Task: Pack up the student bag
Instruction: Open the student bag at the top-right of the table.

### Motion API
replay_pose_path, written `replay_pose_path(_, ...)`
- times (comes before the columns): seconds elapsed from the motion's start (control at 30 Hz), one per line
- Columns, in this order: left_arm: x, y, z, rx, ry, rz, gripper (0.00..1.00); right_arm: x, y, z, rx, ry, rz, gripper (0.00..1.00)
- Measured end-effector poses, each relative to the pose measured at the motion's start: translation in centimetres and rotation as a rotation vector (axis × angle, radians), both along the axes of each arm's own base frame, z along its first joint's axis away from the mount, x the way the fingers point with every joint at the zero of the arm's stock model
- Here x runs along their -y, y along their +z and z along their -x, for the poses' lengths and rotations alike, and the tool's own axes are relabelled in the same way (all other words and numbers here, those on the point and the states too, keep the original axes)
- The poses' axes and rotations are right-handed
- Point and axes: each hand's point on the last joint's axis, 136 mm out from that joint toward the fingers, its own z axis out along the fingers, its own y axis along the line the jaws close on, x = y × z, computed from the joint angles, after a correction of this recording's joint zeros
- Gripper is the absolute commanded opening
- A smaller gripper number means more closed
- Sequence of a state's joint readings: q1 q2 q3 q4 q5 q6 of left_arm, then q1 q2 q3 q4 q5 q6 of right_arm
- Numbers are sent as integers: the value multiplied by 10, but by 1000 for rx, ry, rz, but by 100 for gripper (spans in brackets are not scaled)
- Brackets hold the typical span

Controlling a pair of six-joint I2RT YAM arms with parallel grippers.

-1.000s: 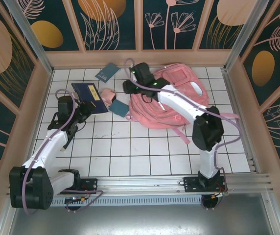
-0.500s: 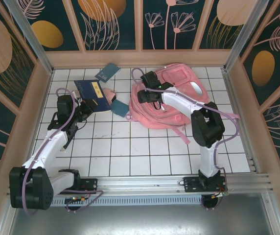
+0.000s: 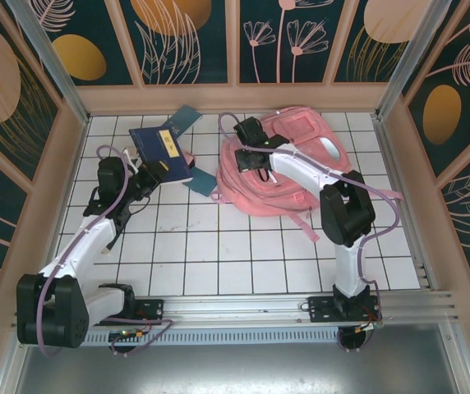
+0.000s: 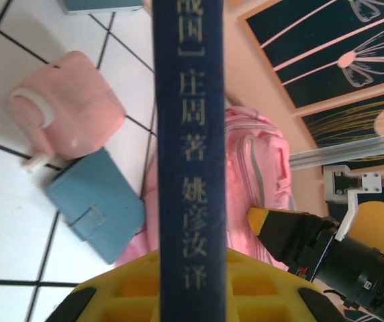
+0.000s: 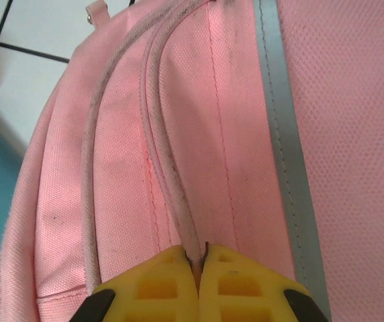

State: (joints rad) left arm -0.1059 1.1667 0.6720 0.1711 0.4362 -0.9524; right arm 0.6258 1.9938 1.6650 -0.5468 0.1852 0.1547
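The student bag, a large pink backpack, lies at the back right of the tiled table. My right gripper rests on its left end. In the right wrist view the right gripper is shut on a pale piped seam of the student bag. My left gripper is shut on a dark blue book and holds it up off the table, tilted. The left wrist view has the book's spine running straight up between the yellow fingers, with the bag behind it.
A small pink case and a teal wallet lie on the tiles between the arms and the bag. Another teal booklet lies near the back wall. Wooden walls close in the table on three sides.
My right gripper came down onto the bag and shut on its seam. The left arm raised the book and swung it toward the back.
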Motion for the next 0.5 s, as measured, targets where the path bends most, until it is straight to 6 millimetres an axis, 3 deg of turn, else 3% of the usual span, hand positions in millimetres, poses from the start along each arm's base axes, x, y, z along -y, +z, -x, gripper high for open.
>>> replay_pose_path(0.2,27,-2,-12,12,-10,76,0,10,57,-21,44,-42,-52,0)
replay_pose_path(0.33,59,-15,-18,-10,-43,109,0,21,105,-36,100,-83,-114,0)
replay_pose_path(0.5,107,-31,-24,-48,-97,133,0,40,137,-48,117,-131,-198,0)
